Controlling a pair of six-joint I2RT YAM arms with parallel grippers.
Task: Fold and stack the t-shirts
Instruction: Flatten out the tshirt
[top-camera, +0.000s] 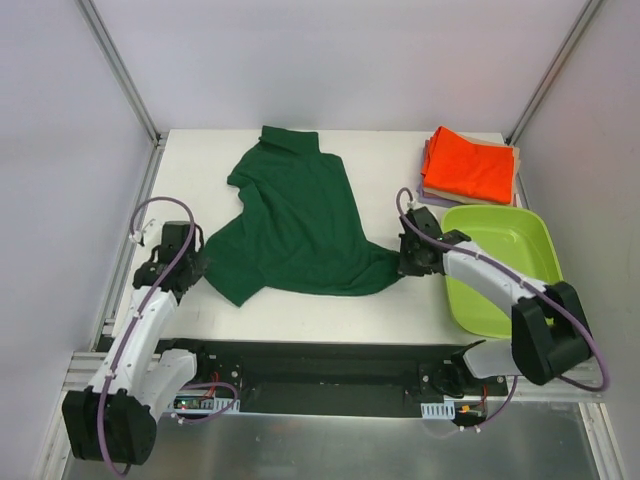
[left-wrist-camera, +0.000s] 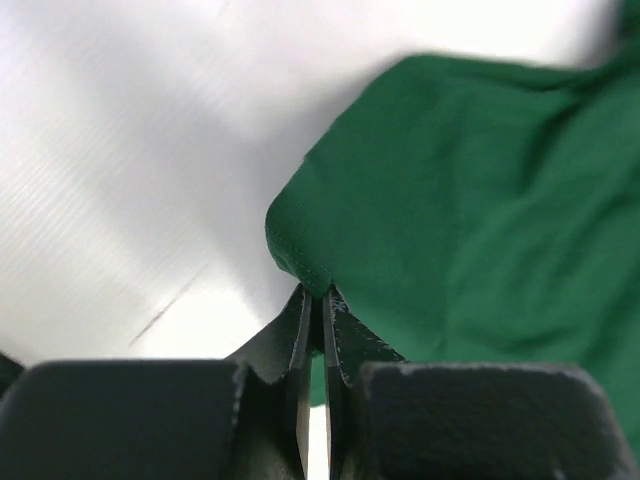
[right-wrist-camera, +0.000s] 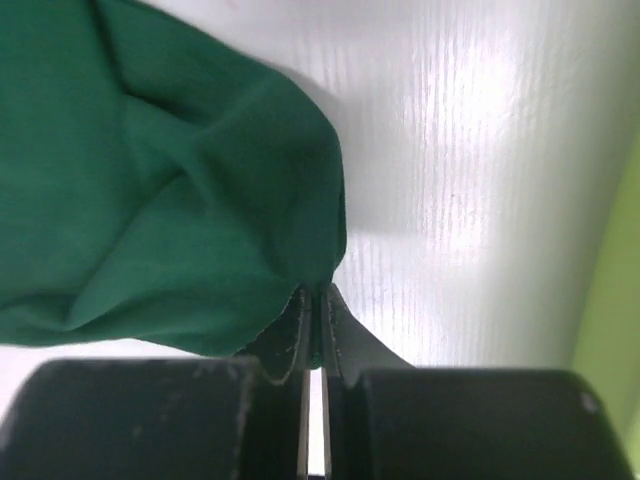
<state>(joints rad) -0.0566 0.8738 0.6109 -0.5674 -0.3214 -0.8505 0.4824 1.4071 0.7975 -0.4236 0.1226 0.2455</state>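
A large dark green t-shirt (top-camera: 296, 215) lies spread and rumpled on the white table, neck toward the left. My left gripper (top-camera: 193, 262) is shut on its near-left sleeve. My right gripper (top-camera: 403, 262) is shut on the near-right hem corner (right-wrist-camera: 320, 262). In both wrist views the jaws pinch a stitched edge of green cloth. A folded bright orange t-shirt (top-camera: 470, 165) tops a stack at the back right, with beige (top-camera: 516, 160) and lavender (top-camera: 432, 197) edges showing under it.
A lime-green plastic bin (top-camera: 500, 262) sits on the right, just beside my right arm and in front of the folded stack. Aluminium frame posts stand at the back corners. The table's near edge (top-camera: 300, 330) runs in front of the shirt.
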